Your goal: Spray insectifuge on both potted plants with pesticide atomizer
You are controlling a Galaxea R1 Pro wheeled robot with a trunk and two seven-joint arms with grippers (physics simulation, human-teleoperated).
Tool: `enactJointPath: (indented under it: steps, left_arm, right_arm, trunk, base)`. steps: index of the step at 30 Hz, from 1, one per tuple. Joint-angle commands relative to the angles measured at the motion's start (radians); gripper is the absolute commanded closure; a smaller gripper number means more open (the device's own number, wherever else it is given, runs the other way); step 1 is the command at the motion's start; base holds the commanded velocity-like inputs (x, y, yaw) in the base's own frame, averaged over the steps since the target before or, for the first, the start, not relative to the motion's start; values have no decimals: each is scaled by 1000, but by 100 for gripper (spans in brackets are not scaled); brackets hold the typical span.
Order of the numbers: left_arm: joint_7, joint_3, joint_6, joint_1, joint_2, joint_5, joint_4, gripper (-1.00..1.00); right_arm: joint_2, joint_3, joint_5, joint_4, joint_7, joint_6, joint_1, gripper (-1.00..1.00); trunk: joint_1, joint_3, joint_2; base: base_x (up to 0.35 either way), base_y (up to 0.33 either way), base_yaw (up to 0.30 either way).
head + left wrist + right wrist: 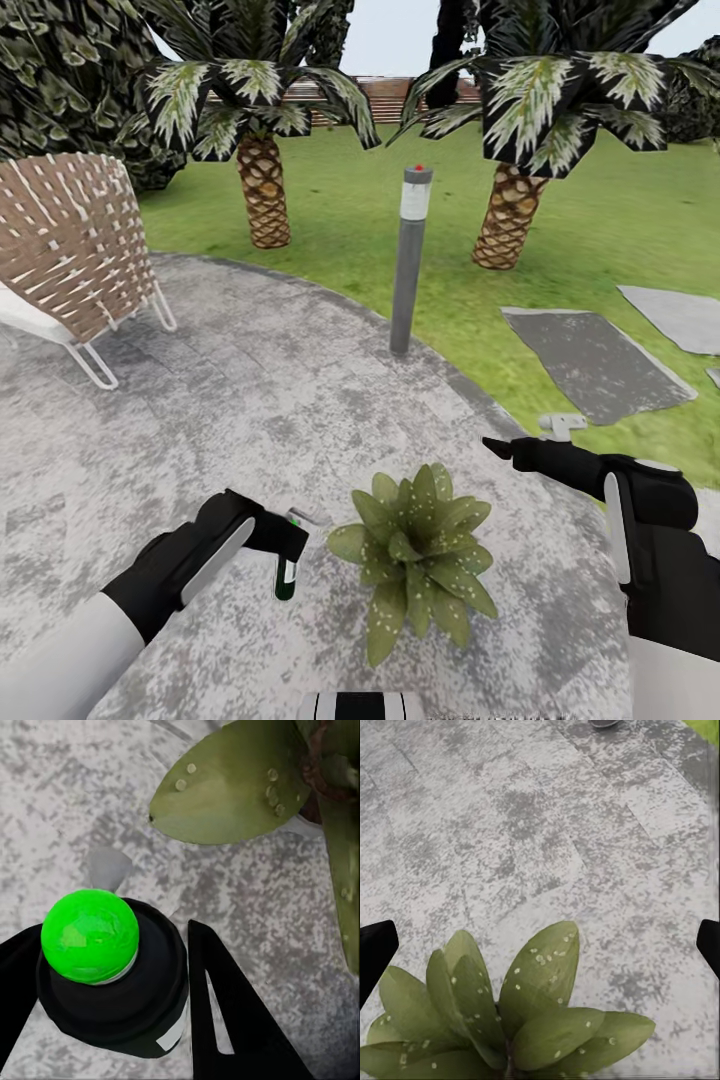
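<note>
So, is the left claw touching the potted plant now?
Apart. The head view shows bare patio between the left claw, shut on the pesticide atomizer, and the potted plant.

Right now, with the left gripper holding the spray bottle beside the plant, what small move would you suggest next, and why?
Probably swing the left gripper and its bottle a little over the plant and keep spraying: white specks dot several leaves, yet some still look bare.

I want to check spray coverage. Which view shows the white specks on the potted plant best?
The right wrist view: the potted plant sits close, specks dotting several leaves. The head view shows the whole plant, specks tiny. The left wrist view catches just a few leaves.
</note>
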Motion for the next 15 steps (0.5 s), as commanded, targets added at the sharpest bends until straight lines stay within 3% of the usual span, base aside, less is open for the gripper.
enactJointPath:
  steps: [1,6,10,15]
  left_arm:
    - [-9,-3,1,4,-2,-12,-11,100]
    - [-10,-55,16,18,-24,-11,-26,100]
    - [-10,-78,23,20,-49,-11,-28,100]
    - [-9,-86,24,20,-58,-13,-29,100]
  right_arm:
    - [0,-1,10,-1,10,4,-1,-100]
    - [0,-1,11,-1,10,4,-1,-100]
    - [0,-1,11,-1,10,4,-1,-100]
    - [-1,-1,10,-1,10,4,-1,-100]
  trunk:
    - [0,-1,0]
    - [0,-1,0]
    - [0,-1,0]
    - [0,-1,0]
  base:
    - [0,61,-268]
    - [0,19,-119]
    - [0,2,-12]
    - [0,0,-1]
